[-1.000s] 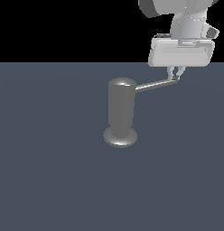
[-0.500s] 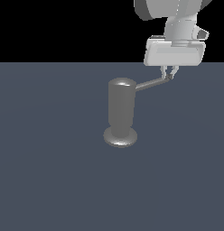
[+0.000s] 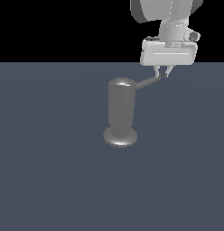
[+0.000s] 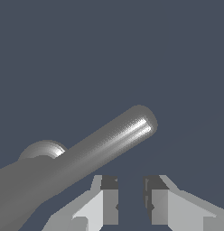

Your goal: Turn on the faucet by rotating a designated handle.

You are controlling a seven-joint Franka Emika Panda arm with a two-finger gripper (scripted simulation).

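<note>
Faucet (image 3: 121, 113) first, in the exterior view: a grey metallic upright cylinder with a rounded top, standing on a round flared base disc on the dark slate floor (image 3: 50, 180), roughly at the middle of the scene; the handle (image 3: 149, 82), a slim grey rod much thinner than the body, leaves the cylinder's upper part and slants up toward the exterior view's right; the gripper (image 3: 163, 75) hangs from the white arm (image 3: 170, 27) directly over the rod's far end, its two short fingers (image 3: 157, 72) pointing down with only a narrow gap between them, their tips at the rod's tip; whether they touch it cannot be told from here. Wrist view next: the handle (image 4: 105, 144) runs as a bright-streaked grey rod across the picture, its rounded tip free and clear of the fingers; the faucet's flared base (image 4: 41, 151) shows behind the rod; the two fingers (image 4: 105, 203) with dark pads stand slightly parted, nothing between them, and the rod lies beyond them, not clamped; the gripper (image 4: 127, 194) holds nothing.
</note>
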